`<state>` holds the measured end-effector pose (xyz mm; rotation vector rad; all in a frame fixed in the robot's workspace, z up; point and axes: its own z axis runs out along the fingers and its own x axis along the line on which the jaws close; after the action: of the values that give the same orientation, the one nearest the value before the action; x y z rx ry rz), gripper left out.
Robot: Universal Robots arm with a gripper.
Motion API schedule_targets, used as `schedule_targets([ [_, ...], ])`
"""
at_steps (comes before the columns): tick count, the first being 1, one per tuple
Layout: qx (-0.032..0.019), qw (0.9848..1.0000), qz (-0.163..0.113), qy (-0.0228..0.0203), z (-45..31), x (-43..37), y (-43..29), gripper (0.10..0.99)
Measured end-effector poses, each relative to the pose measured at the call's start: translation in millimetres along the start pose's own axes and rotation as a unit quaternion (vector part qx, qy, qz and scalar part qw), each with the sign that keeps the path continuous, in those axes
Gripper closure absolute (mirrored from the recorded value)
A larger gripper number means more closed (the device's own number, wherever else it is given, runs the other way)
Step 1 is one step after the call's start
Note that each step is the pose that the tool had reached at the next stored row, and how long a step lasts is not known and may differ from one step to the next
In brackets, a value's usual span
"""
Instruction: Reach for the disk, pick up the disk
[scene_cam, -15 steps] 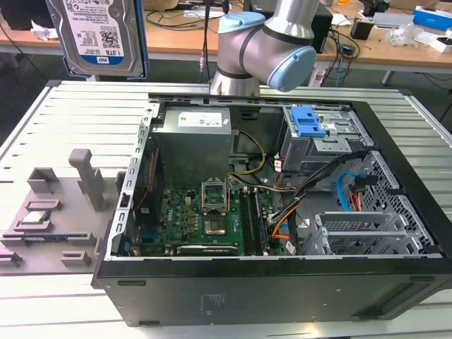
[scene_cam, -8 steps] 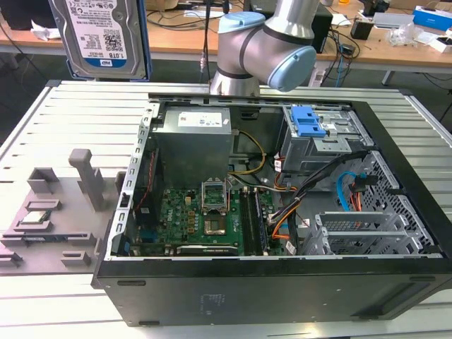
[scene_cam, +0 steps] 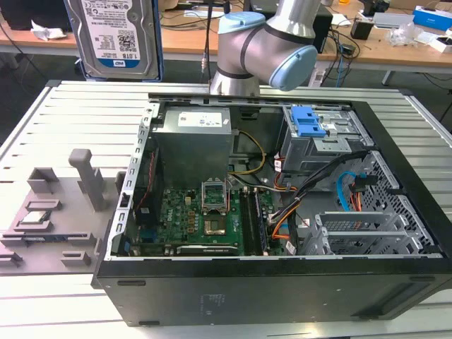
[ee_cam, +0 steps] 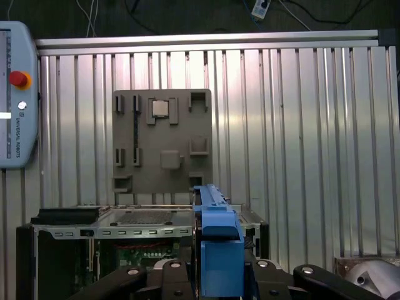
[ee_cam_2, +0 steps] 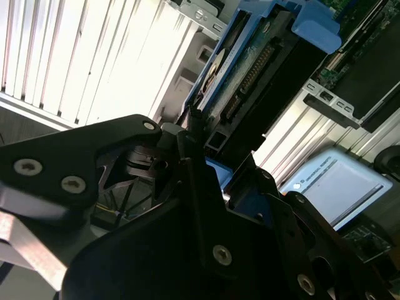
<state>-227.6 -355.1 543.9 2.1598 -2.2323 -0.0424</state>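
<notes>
Your tool (ee_cam: 220, 272) is pinching the disk (ee_cam: 219, 247). In the first wrist view its black fingers (ee_cam: 275, 282) sit tight against either side of the blue bracket, and you see the disk edge-on between them. Its long axis runs straight out from the fingers, away from the tool.

The second wrist view shows the same grip. There the disk (ee_cam_2: 250, 72) reaches out beyond the fingers, with its circuit-board side and connector end in sight.

In the exterior view the disk (scene_cam: 116, 35) hangs in the air, clear of the table (scene_cam: 42, 113). It is at that view's upper left, beyond the far left corner of the open computer case (scene_cam: 282, 289). It stands upright with its labelled face towards that camera and its lower edge roughly level. The grey parts tray (scene_cam: 42, 212) lies on the table beside the case.
</notes>
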Motion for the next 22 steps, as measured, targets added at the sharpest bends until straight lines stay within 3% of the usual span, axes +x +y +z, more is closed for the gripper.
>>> schedule_targets([
  [3, 0.0, 1.0, 0.0, 0.0, -0.2, -0.3, -8.2, 0.718],
  [15, 0.0, 1.0, 0.0, 0.0, -0.5, -0.9, -28.8, 0.718],
  [22, 0.0, 1.0, 0.0, 0.0, -0.6, -1.5, -45.7, 0.718],
])
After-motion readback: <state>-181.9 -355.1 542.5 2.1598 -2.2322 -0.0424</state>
